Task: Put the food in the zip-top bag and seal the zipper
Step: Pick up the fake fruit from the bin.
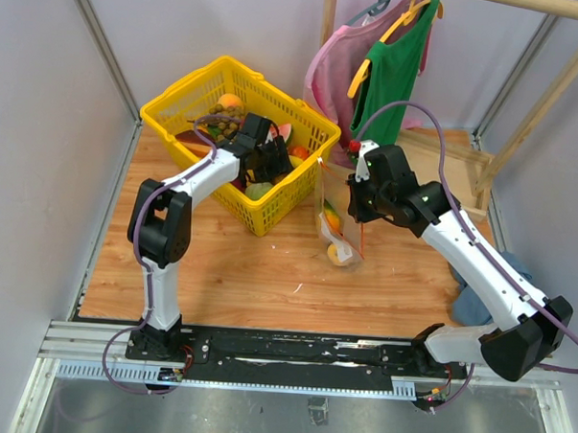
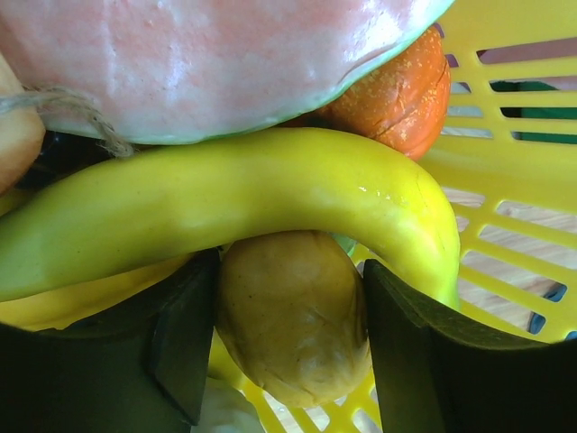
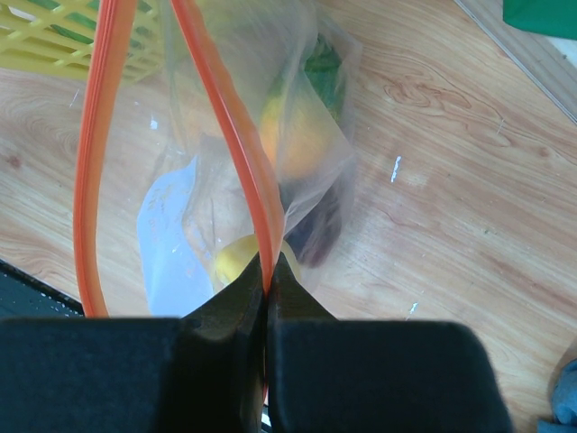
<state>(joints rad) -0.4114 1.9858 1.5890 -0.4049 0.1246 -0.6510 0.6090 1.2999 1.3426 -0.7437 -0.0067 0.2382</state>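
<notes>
Black and shut tight, the right claw (image 3: pixel 268 293) pinches one lip of the red-orange zipper (image 3: pixel 232 135), and the strip runs straight out from between its jaws. The other lip bows away to the left, so the mouth of the zip-top bag (image 3: pixel 329 117) gapes. Below the claw, through the clear plastic, we see food already inside: an orange (image 3: pixel 293 135), a yellow piece (image 3: pixel 236 262), and something dark and something green that we cannot name. The bag hangs from this grip with its bottom on the wooden desk (image 1: pixel 267 273), just beside the yellow basket (image 1: pixel 189 83). Over in the basket, the left claw (image 2: pixel 290 338) has its jaws on either side of a tan oval piece (image 2: pixel 293 307), hard against its flanks; whether they squeeze it or merely bracket it we cannot tell. A banana (image 2: pixel 270 198) lies across the top of that piece, with a rough orange fruit (image 2: pixel 401 90) and a pink slab (image 2: pixel 225 63) beyond. We judge the job partway: some food bagged, more left in the basket, the seal not yet made.
</notes>
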